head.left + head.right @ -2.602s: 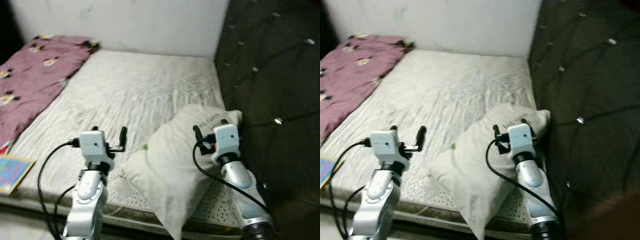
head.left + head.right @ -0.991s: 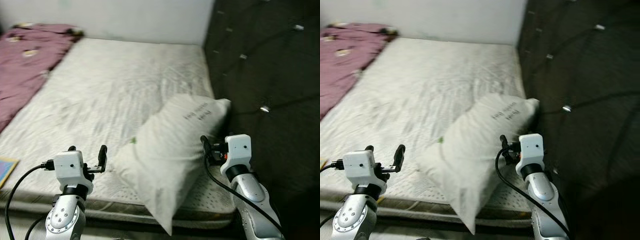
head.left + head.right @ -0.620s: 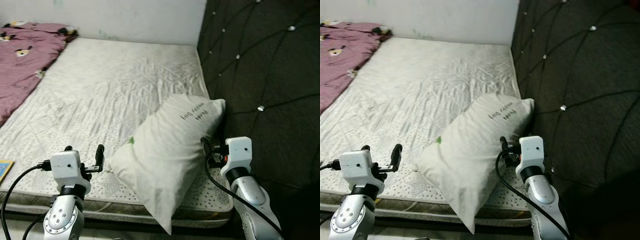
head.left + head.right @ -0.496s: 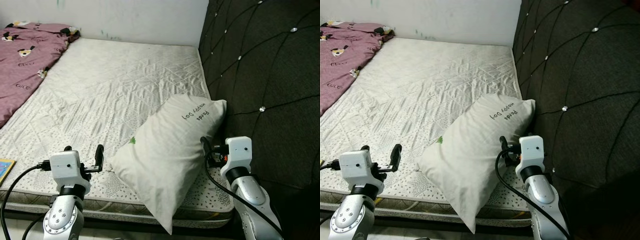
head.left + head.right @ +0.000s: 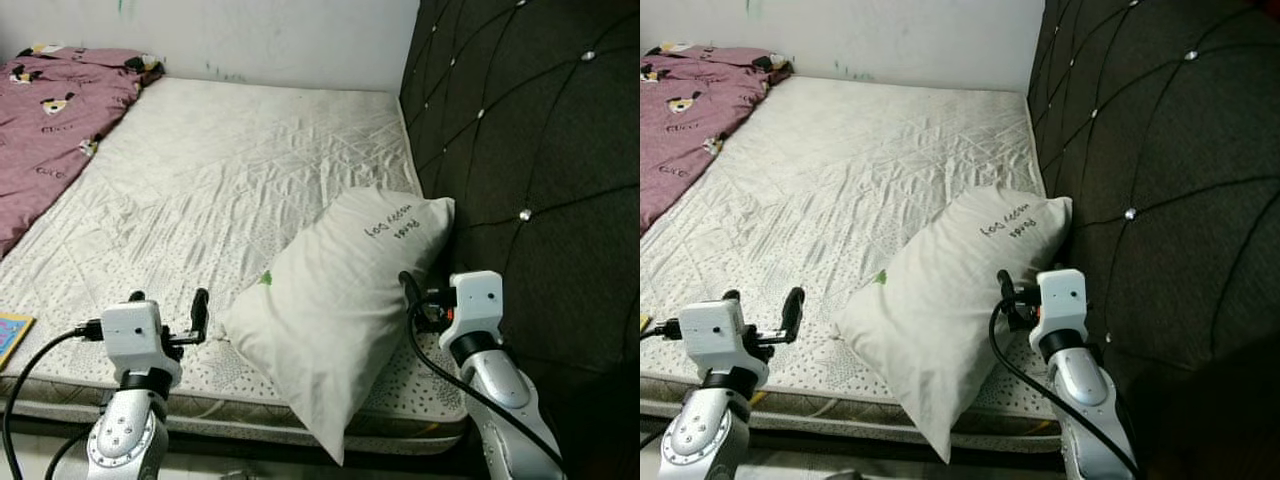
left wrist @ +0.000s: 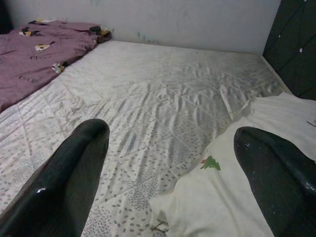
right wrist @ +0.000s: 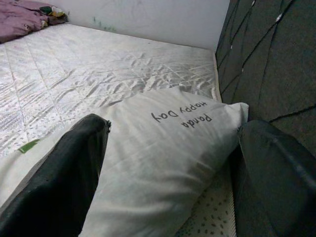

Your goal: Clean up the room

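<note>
White pillow (image 5: 345, 310) lying at the mattress (image 5: 230, 190) corner beside the dark tufted headboard (image 5: 520, 150). Right gripper (image 7: 173, 163) spread wide, just behind the pillow. Left gripper (image 6: 173, 168) also spread, over the mattress edge, holding nothing.

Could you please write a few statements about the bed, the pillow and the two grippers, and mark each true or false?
1. The pillow lies at the mattress corner next to the dark padded headboard. True.
2. The left gripper is clamped on the pillow. False: its fingers are spread apart, holding nothing, beside the pillow's near corner.
3. A purple blanket lies on the far left of the mattress. True.
4. The pillow is plain, with no writing. False: dark lettering shows near its headboard end.
5. The right gripper has the pillow in front of its open fingers. True.
</note>
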You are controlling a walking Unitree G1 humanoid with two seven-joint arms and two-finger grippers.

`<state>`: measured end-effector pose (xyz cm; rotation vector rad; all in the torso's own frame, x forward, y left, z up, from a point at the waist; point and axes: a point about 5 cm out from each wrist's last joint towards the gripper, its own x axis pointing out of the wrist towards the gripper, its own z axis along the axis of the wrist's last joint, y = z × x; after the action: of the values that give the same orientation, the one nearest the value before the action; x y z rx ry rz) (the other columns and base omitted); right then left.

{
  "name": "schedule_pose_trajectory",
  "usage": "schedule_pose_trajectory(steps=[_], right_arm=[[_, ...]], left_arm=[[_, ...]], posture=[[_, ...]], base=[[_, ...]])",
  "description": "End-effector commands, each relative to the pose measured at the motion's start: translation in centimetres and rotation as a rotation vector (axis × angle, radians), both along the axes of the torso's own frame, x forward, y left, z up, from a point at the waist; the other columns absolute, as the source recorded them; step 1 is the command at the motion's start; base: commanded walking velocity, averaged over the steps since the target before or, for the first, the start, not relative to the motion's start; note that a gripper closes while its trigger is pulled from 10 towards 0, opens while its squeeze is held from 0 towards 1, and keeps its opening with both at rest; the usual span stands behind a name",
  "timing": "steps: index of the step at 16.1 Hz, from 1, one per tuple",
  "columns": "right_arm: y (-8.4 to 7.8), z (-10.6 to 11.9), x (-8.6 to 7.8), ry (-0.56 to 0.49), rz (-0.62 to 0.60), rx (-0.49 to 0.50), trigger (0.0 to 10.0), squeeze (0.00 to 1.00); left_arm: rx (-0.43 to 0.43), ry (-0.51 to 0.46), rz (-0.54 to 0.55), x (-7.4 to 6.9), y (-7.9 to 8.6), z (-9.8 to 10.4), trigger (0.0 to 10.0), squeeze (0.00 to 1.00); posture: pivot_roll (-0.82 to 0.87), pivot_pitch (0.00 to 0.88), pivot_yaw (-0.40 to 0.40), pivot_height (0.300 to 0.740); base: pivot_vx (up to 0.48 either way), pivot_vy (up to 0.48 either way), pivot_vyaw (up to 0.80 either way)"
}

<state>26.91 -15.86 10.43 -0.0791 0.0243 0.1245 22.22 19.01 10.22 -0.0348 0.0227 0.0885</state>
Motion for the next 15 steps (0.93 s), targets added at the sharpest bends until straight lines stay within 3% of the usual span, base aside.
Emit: schedule_pose_trajectory(steps=[1, 3, 15], right_arm=[[0.2, 0.1, 0.1, 0.0, 0.018, 0.006, 10.0, 0.0], [0.3, 0.1, 0.1, 0.0, 0.025, 0.01, 10.0, 0.0], [0.8, 0.3, 2.2, -0.013, 0.077, -0.006, 10.0, 0.0]], left_arm=[[0.01, 0.01, -0.002, 0.0, 0.1, -0.1, 10.0, 0.0], [0.012, 0.01, -0.001, 0.0, 0.1, -0.1, 10.0, 0.0], [0.01, 0.009, 0.016, 0.5, 0.1, -0.2, 10.0, 0.0]], posture=[[0.04, 0.087, -0.009, 0.656], [0.04, 0.085, -0.011, 0.636], [0.04, 0.091, -0.021, 0.636]], base=[[0.0, 0.0, 0.0], [0.0, 0.0, 0.0], [0.0, 0.0, 0.0]])
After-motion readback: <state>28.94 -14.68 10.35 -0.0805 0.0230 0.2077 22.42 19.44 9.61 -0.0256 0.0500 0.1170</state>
